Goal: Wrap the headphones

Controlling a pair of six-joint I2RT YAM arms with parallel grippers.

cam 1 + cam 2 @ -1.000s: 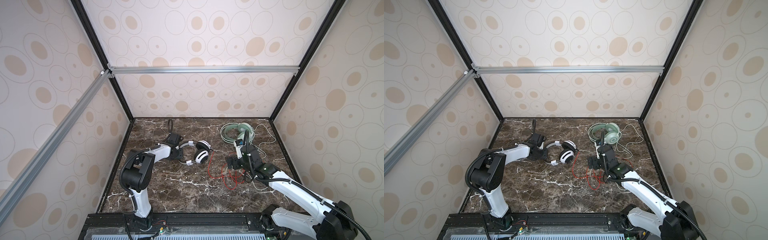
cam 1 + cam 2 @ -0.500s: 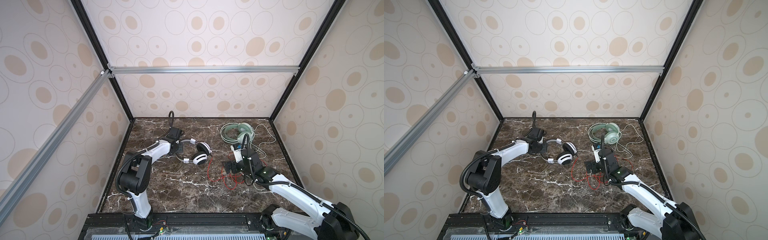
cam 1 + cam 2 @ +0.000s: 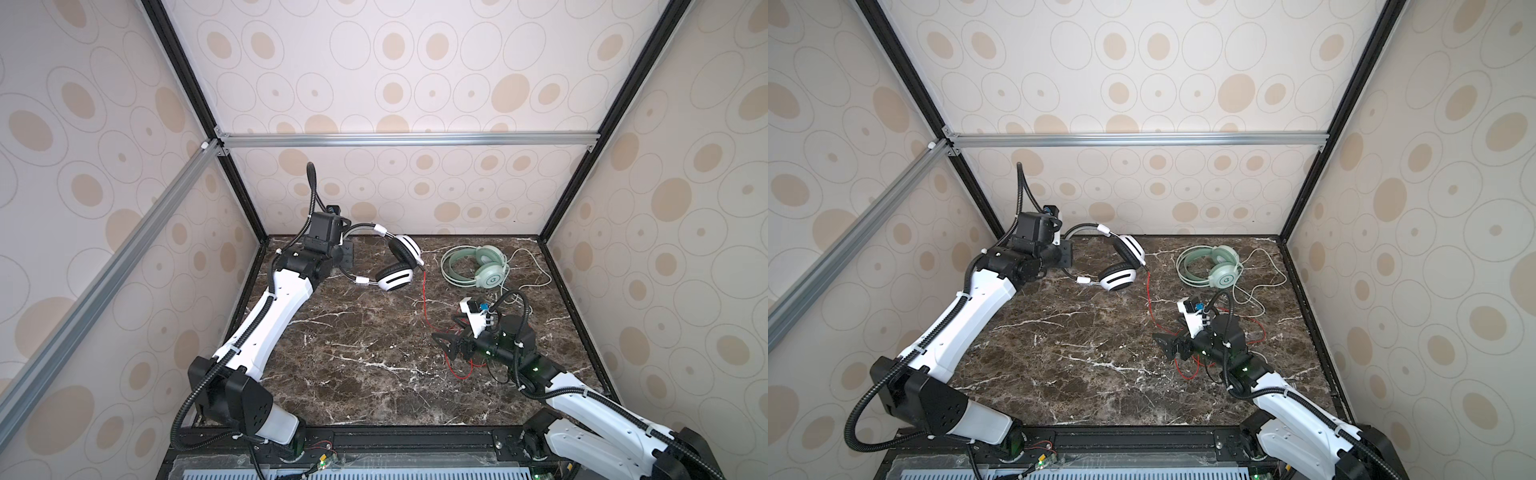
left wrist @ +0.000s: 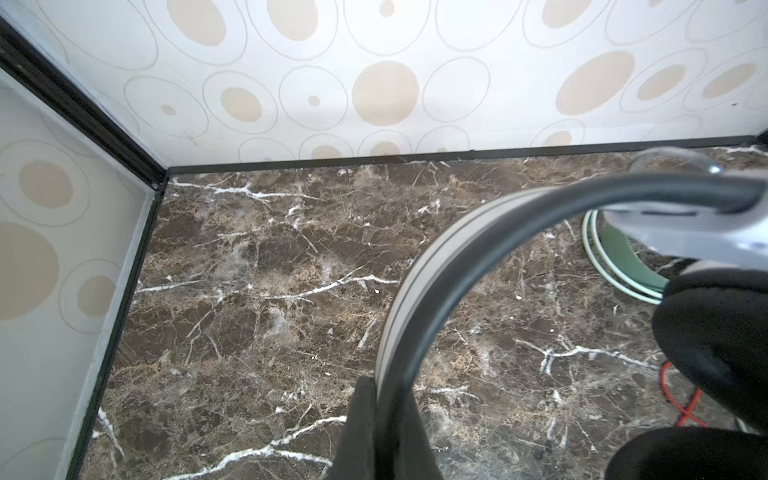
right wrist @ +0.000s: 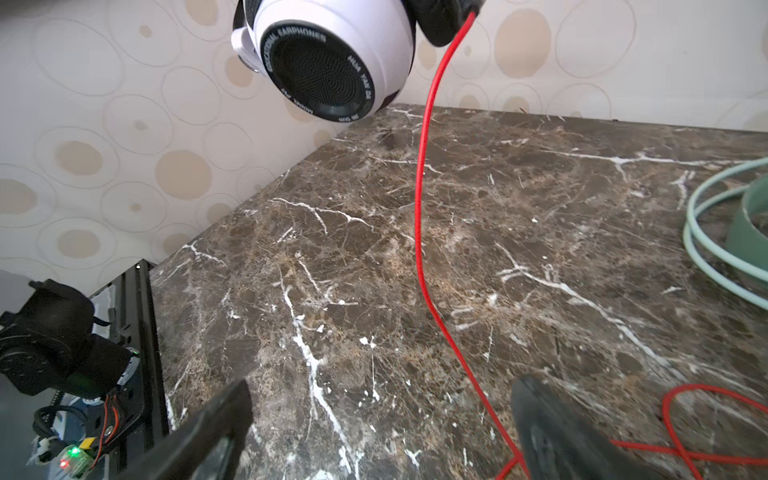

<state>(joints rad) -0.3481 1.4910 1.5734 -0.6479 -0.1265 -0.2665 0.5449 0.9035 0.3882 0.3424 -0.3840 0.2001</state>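
White headset (image 3: 395, 279) now raised off marble (image 3: 353, 353), left gripper (image 3: 345, 254) clamping it, right gripper (image 3: 444, 347) spread

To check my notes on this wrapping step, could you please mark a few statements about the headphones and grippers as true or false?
1. The left gripper is shut on the headband of the white headphones. True.
2. The white headphones lie flat on the table. False: they are held up above it.
3. The right gripper is open. True.
4. The right gripper holds the mint-green headphones. False: they lie on the table, apart from it.
5. A red cord hangs from the white headphones down to the table. True.
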